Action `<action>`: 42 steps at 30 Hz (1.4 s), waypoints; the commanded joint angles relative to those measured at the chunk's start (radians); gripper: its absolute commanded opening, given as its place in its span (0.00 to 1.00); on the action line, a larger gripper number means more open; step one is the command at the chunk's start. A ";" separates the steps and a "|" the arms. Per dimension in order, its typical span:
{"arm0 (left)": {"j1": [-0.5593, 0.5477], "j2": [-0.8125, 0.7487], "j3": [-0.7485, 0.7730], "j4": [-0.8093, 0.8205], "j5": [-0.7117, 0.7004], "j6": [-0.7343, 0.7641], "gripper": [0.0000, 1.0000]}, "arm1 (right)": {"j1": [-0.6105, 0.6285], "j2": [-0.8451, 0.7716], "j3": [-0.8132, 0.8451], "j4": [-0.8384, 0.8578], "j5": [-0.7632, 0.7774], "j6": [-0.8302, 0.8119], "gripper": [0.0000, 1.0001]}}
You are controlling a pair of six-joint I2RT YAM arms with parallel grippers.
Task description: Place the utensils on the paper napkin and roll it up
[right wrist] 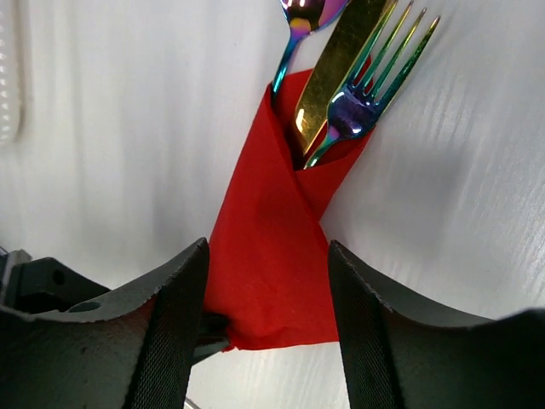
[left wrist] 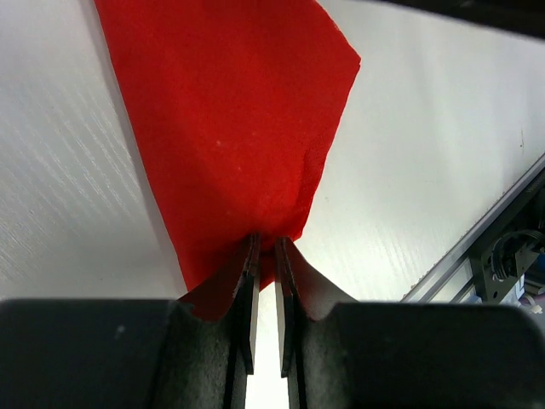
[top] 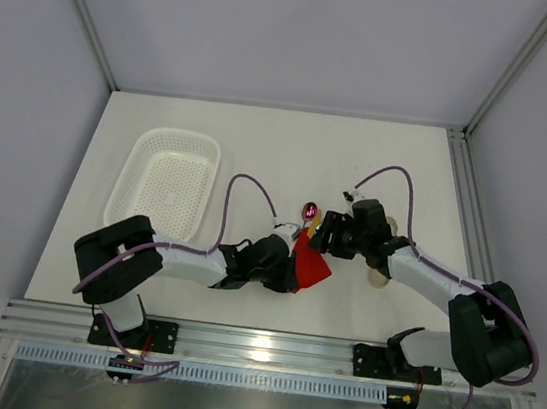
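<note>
- One thin, bright red paper napkin (right wrist: 268, 281) lies mid-table on the white table (top: 261, 142), wrapped into a roll.
- Three shiny rainbow-metal utensils poke out of its top end: one spoon (right wrist: 298, 13), one flat golden blade (right wrist: 336, 68) and one fork (right wrist: 379, 77).
- The left gripper (left wrist: 266, 245) has its fingers pinched together on the napkin's corner.
- The right gripper (right wrist: 268, 247) has its fingers spread, one on each side of the roll.
- One white perforated plastic basket (top: 165, 185) sits well apart, to the left.
</note>
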 commanded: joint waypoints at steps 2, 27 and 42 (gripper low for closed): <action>-0.008 0.002 -0.028 -0.051 0.003 0.012 0.17 | -0.007 0.084 0.046 0.008 -0.076 -0.074 0.62; -0.007 -0.021 -0.067 -0.048 0.017 0.000 0.15 | 0.013 0.293 0.063 -0.010 -0.058 -0.149 0.70; -0.005 -0.051 -0.099 -0.054 -0.015 -0.005 0.14 | 0.069 0.332 0.019 0.018 -0.015 -0.099 0.50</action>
